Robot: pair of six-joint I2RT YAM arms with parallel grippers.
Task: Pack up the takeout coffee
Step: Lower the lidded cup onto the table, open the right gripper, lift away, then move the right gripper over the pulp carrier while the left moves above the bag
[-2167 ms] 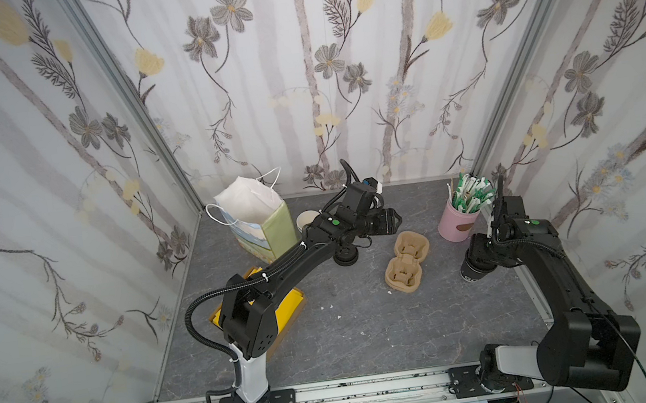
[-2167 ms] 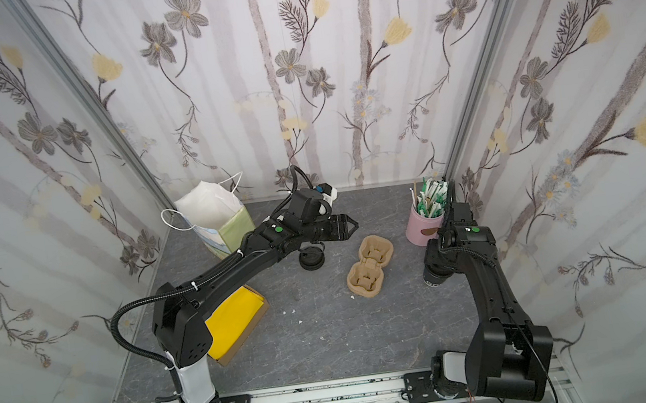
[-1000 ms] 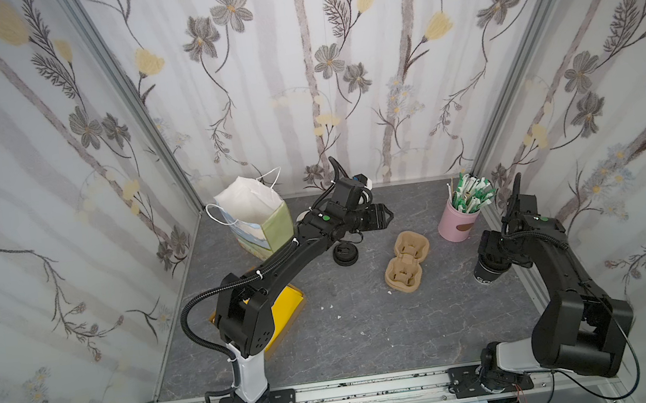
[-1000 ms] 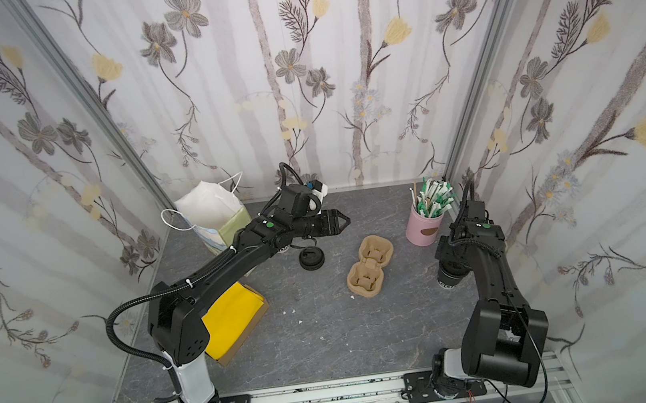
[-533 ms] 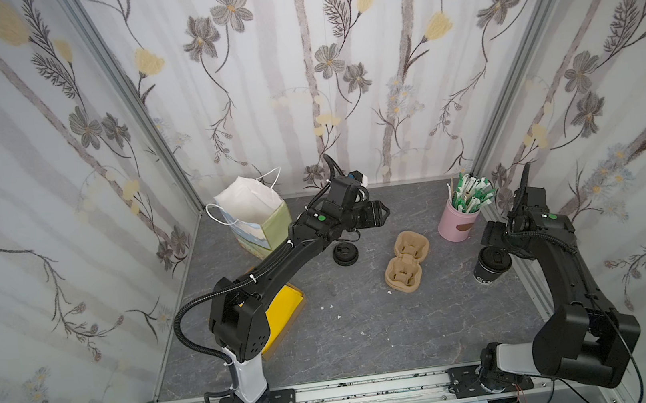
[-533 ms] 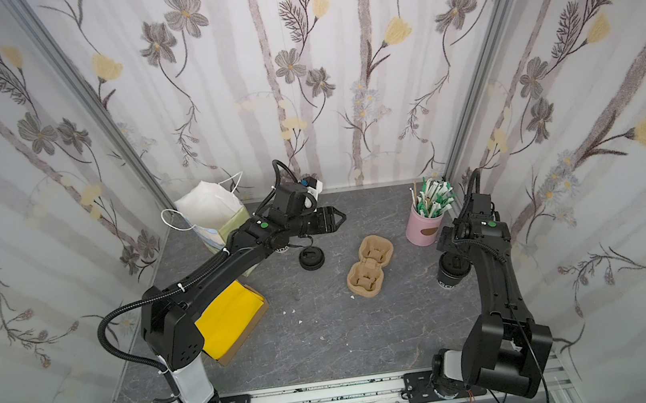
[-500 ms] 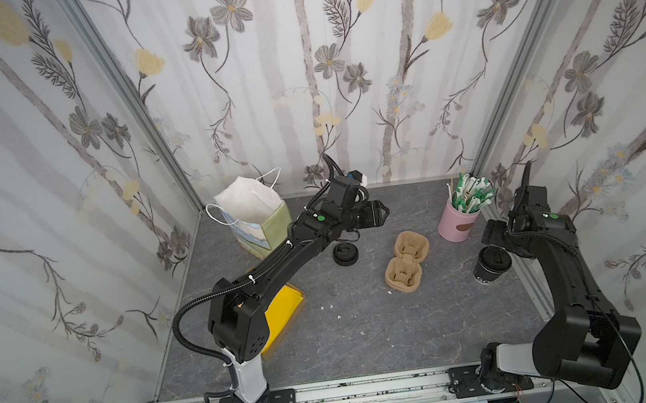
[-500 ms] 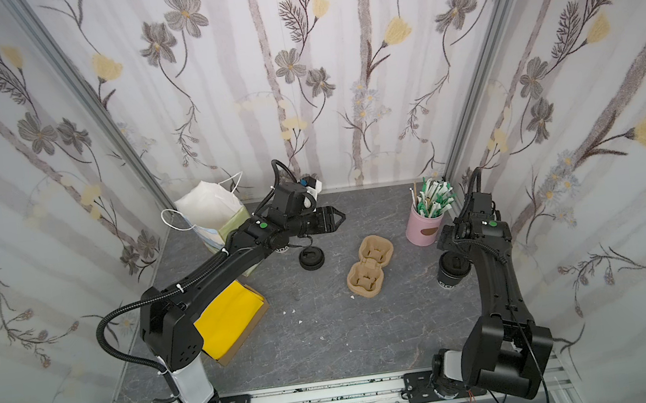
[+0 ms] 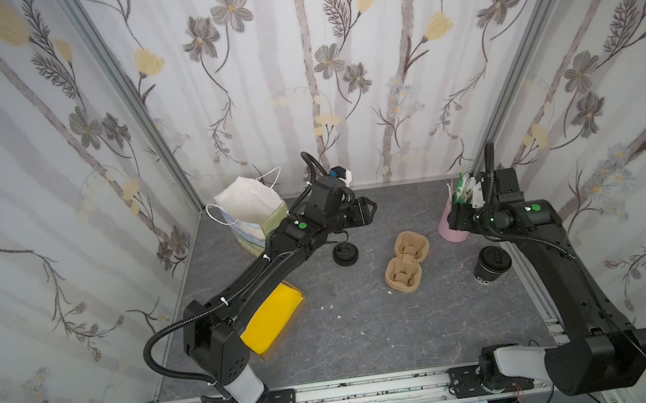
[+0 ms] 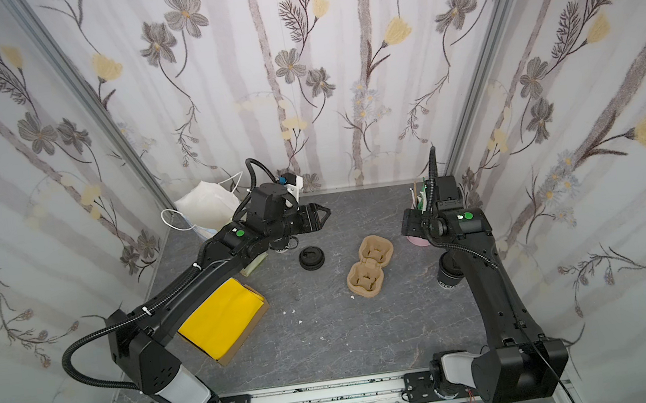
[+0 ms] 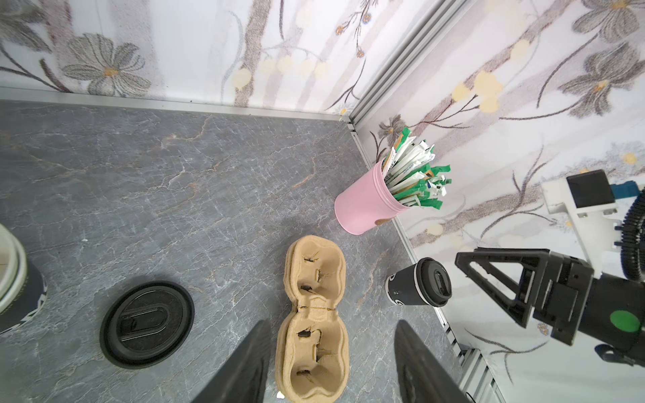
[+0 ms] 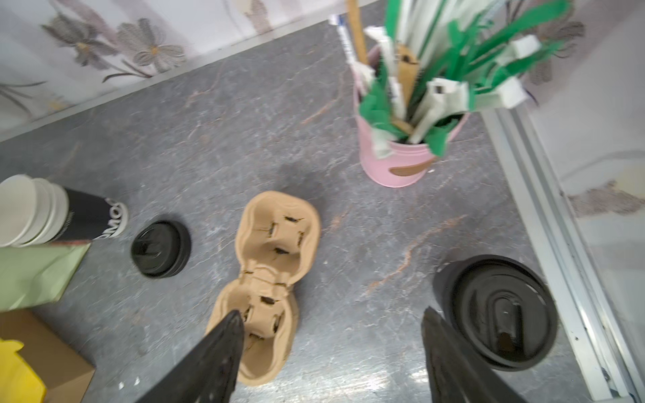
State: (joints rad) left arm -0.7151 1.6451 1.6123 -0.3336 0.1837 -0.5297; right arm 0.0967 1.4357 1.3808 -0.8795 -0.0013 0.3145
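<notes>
Your right gripper [image 12: 330,314] is spread wide with nothing between its fingers. The takeout coffee [image 12: 499,314], lid on, stands upright just outside one finger, not between them. In a top view the takeout coffee [image 9: 491,264] shows white lettering that starts with what looks like a "G"; the rest is turned away. Your left gripper [image 11: 331,324] is also spread and empty, with the cardboard cup carrier [image 11: 314,265] ahead of it and lower down. The stack of cups [image 12: 80,219] off to its side bears white letters, too partial to read.
</notes>
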